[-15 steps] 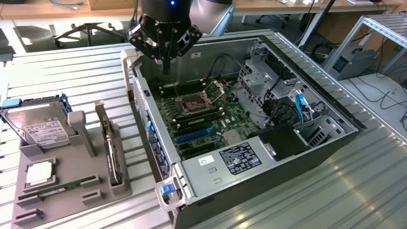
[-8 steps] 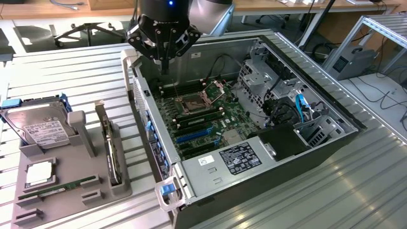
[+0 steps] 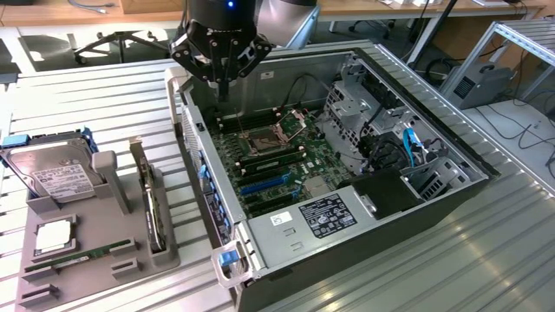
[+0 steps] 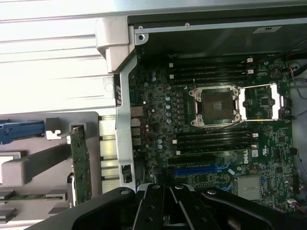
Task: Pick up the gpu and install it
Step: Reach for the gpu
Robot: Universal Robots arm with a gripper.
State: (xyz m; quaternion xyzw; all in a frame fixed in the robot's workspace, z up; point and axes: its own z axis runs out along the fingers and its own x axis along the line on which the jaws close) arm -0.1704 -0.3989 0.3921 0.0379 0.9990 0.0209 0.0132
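Observation:
The gpu [image 3: 153, 208] is a thin dark card with a silver bracket at one end. It stands on edge in a slot of the grey holder tray [image 3: 104, 276], on the exterior view's left beside the open PC case [image 3: 286, 237]. In the wrist view the gpu [image 4: 81, 167] shows its circuit side, with the bracket at one end. My gripper [image 3: 223, 97] hangs shut and empty over the case's far corner, above the motherboard and well apart from the card. In the wrist view the gripper [image 4: 165, 186] has its black fingers closed together over the board.
A silver hard drive [image 3: 56, 172], a CPU [image 3: 54, 237] and a green RAM stick [image 3: 74, 257] also sit in the tray. Inside the case are the open CPU socket [image 3: 260, 140], blue expansion slots [image 3: 264, 184] and cables [image 3: 407, 146]. Everything rests on a slatted metal table.

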